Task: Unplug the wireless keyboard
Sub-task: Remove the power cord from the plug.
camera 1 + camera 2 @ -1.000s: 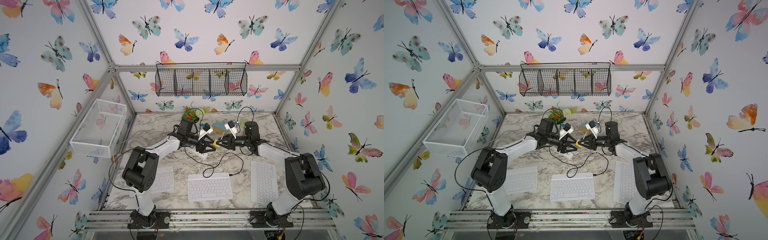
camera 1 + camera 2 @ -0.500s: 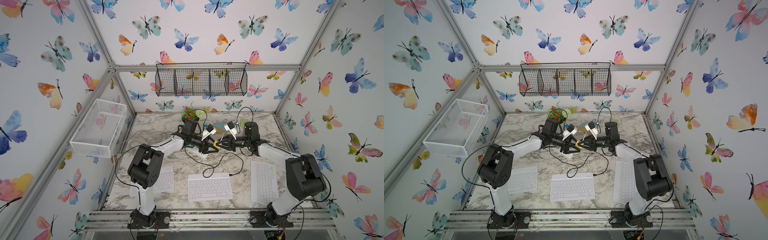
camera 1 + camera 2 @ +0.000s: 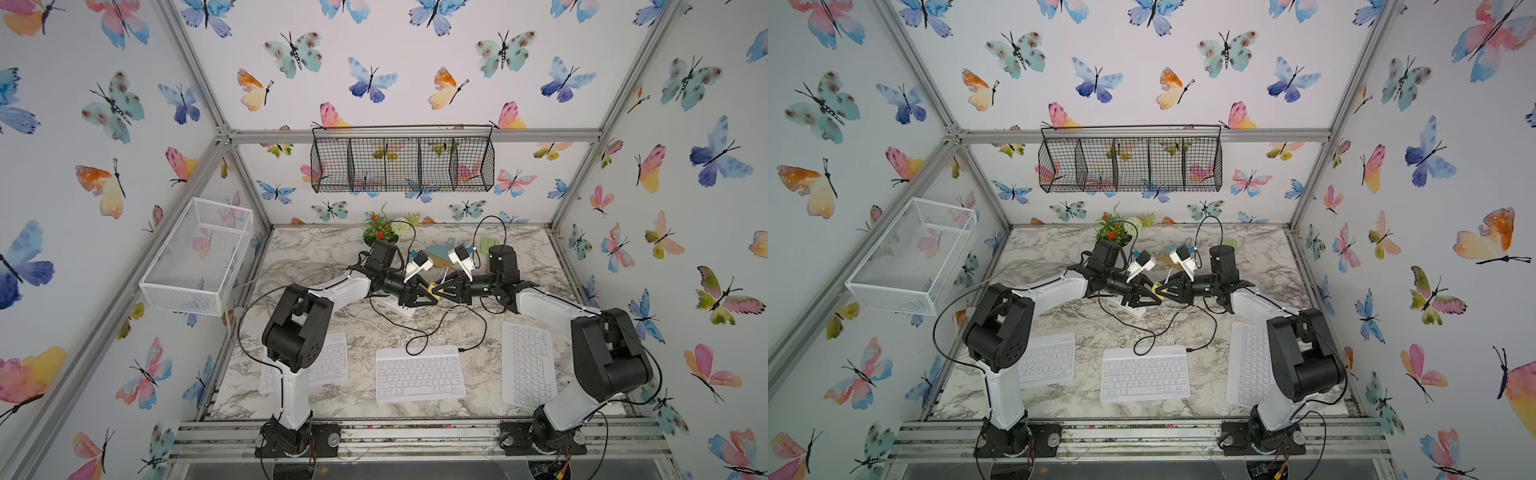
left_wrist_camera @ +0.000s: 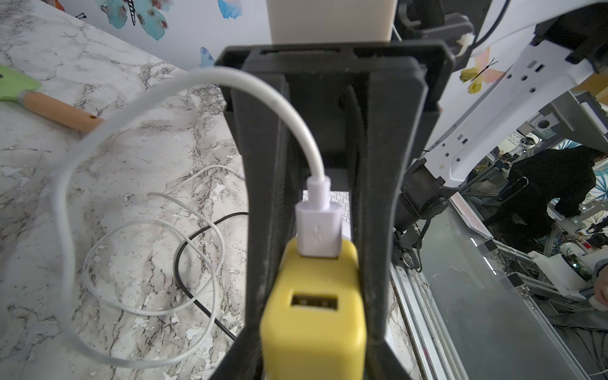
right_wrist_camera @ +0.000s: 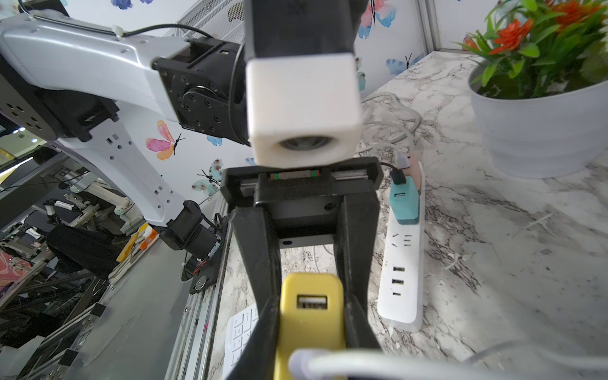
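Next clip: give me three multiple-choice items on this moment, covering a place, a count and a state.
1. Where is the yellow cube USB charger?
A. In the white power strip
B. Between the two grippers
C. In the black wire basket

2. How many white flat keyboards lie on the marble table?
A. Two
B. Three
C. Four

3. The white USB plug is:
A. seated in the charger
B. pulled free, hanging
C. lying on the table

Answers:
1. B: the left gripper is closing on it and the right gripper clamps it above the table.
2. B: three show in both top views.
3. A: the left wrist view shows it inserted.
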You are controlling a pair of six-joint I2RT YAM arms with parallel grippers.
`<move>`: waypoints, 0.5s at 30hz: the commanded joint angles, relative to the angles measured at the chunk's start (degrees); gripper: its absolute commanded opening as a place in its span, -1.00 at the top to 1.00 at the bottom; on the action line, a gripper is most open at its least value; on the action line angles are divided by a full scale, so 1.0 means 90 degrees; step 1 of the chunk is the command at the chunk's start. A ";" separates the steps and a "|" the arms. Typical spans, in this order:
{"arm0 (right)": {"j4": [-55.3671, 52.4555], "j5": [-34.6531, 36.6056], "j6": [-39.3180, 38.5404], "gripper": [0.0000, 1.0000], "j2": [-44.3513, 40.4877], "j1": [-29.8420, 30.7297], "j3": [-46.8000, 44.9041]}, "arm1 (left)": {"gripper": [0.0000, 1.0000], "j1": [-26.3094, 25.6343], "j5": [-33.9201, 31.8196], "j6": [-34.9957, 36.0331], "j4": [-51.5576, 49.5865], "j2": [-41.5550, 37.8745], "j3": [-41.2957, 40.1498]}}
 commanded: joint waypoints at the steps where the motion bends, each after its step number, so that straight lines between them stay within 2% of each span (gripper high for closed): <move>1: 0.0203 -0.0267 0.0028 0.59 -0.0158 0.0053 -0.0065 | 0.24 -0.0069 0.0245 -0.0080 0.0098 0.0049 0.0122; 10: 0.0253 -0.0278 0.0098 0.53 0.0000 0.0142 -0.0062 | 0.74 -0.0105 0.0438 -0.0172 0.0061 0.0078 0.0142; 14: 0.0185 0.0159 0.0166 0.36 -0.0055 0.0142 -0.0060 | 1.00 -0.0105 0.0262 -0.0134 0.0020 0.0050 0.0113; 15: 0.0204 0.0309 0.0246 0.31 -0.0077 0.0142 -0.0065 | 1.00 -0.0109 0.0156 -0.0138 0.0026 0.0042 0.0095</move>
